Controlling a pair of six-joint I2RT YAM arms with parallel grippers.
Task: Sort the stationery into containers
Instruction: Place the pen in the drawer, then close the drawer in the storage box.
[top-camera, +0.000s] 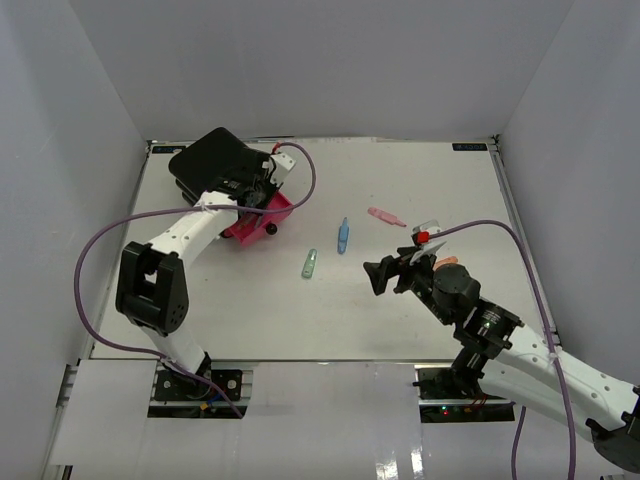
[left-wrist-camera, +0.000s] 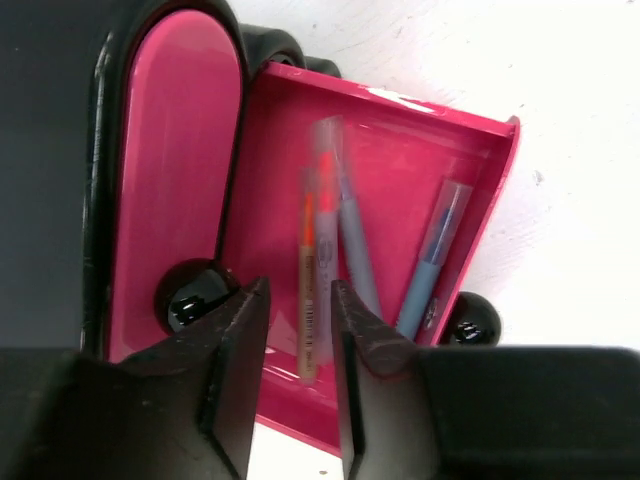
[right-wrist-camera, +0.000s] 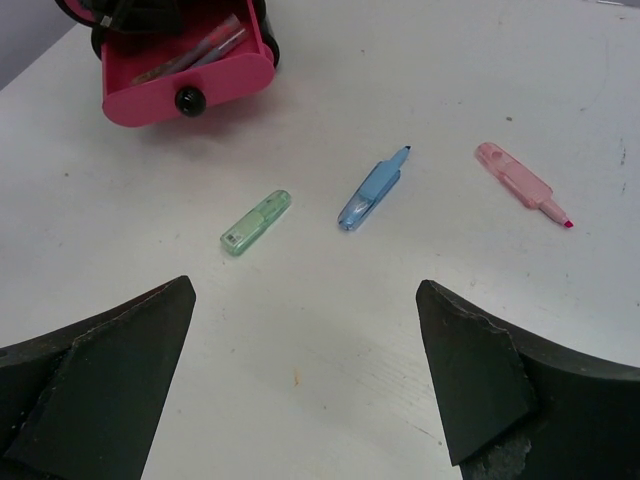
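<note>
The black box (top-camera: 215, 160) of containers stands at the far left with one pink drawer (left-wrist-camera: 420, 150) pulled out. In the drawer lie an orange pen (left-wrist-camera: 310, 290), a grey pen (left-wrist-camera: 355, 250) and a blue pen (left-wrist-camera: 432, 260). My left gripper (left-wrist-camera: 300, 295) hovers over the drawer with its jaws a narrow gap apart; the blurred orange pen lies in the drawer below that gap. On the table lie a green piece (right-wrist-camera: 256, 222), a blue highlighter (right-wrist-camera: 372, 190) and a pink highlighter (right-wrist-camera: 520, 182). My right gripper (right-wrist-camera: 305, 290) stands wide open and empty, short of them.
A closed pink drawer front (left-wrist-camera: 185, 150) with a black knob (left-wrist-camera: 190, 300) sits beside the open one. White walls ring the table (top-camera: 330, 320). A purple cable (top-camera: 300, 165) loops over the box. A small orange piece (top-camera: 447, 262) lies by my right wrist.
</note>
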